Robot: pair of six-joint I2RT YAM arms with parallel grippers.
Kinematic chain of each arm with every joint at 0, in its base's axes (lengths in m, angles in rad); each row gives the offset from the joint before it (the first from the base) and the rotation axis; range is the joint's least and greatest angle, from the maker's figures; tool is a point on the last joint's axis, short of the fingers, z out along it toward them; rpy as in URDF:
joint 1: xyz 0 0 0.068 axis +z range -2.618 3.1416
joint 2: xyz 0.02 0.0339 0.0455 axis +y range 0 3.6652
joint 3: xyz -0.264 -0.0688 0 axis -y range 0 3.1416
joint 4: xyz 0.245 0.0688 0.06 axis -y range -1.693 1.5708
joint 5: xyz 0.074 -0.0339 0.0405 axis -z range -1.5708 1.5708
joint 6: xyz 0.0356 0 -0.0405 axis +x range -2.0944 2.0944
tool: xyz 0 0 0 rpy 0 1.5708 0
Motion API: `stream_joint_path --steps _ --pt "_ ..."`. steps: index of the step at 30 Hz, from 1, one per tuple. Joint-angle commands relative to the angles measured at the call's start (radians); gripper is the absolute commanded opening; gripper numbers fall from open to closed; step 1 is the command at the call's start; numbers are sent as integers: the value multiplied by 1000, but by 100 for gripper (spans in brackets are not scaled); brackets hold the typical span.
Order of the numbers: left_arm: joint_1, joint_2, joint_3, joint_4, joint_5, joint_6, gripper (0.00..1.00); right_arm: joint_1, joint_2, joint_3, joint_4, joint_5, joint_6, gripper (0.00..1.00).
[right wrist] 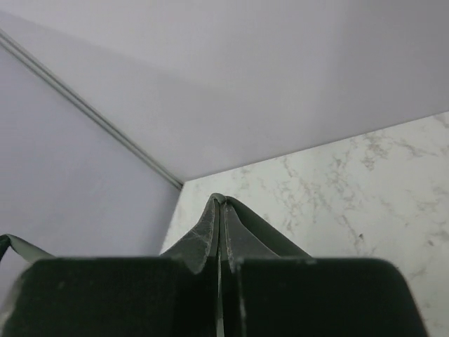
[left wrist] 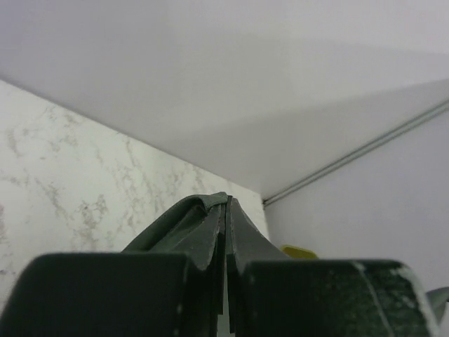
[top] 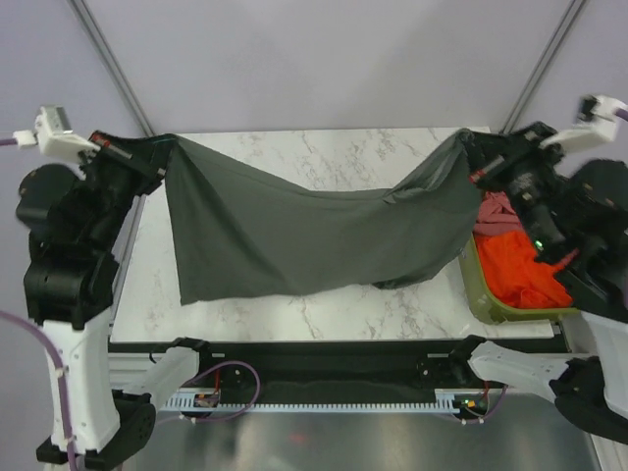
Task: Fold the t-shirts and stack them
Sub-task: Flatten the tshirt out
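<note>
A dark charcoal grey t-shirt (top: 314, 240) hangs stretched between both arms above the marble table (top: 285, 304), sagging in the middle, its lower edge near the table's front. My left gripper (top: 167, 147) is shut on its upper left corner; the cloth (left wrist: 189, 214) bunches over the closed fingertips (left wrist: 226, 203). My right gripper (top: 469, 145) is shut on the upper right corner, where cloth (right wrist: 270, 232) drapes over the tips (right wrist: 219, 201). Orange (top: 515, 273) and pink (top: 498, 211) t-shirts lie in the bin.
An olive-green plastic bin (top: 491, 306) stands at the table's right edge under my right arm. Grey walls with diagonal frame bars (top: 113, 64) enclose the back. A black rail with cables (top: 324, 378) runs along the near edge.
</note>
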Motion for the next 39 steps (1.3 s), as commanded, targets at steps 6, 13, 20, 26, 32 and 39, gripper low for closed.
stream_joint_path --steps 6,13,20,26,32,39 --pt "3 342 372 -47 -179 118 2 3 444 472 32 148 -360 0" --pt "4 394 612 -47 -155 85 2 3 323 365 344 91 -449 0" --pt "4 281 434 -47 -105 105 2 3 164 185 324 34 -392 0" --pt "4 169 374 -47 -126 133 2 3 15 62 261 -36 -261 0" --pt "4 110 337 -51 5 86 2 3 -71 57 168 -72 -122 0" --pt "3 112 108 -65 60 88 2 3 -1 70 46 60 -154 0"
